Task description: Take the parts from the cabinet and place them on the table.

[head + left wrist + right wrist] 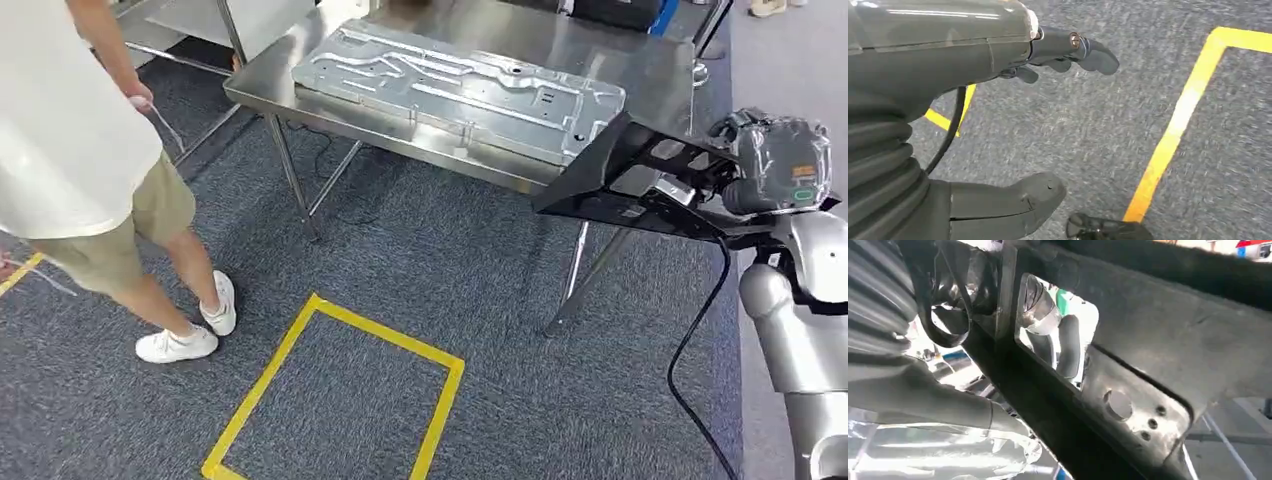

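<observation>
While we carry the dark metal part point(625, 180) in our right hand point(775, 165), it hangs in the air just off the near right corner of the steel table point(660, 70), not yet resting on anything. Our right-hand fingers point(1068, 347) pass through a cut-out in the part and clamp its frame, as the right wrist view shows; the hold sits at one end only, so most of the part juts out unsupported toward the table. Our left hand point(1048, 55) hangs over the grey carpet point(420, 260) near the yellow floor tape point(340, 390), its fingers apart and holding nothing.

Risks, as we judge them:
- The one-ended hold may let the part swing or slip through the fingers if the arm moves sharply.
- The part's leading edge stands near the table rim and could strike it, or catch the large stamped panel point(460, 85) already lying on the table, and push that panel.
- Free surface lies mainly at the right end of the table; a set-down too close to the edge could leave the part tipping off.
- A person point(90, 150) stands to the left by the table, well apart from the part, but a wide swing would bring it closer
- The black cable point(700, 340) trailing by our right arm could snag
</observation>
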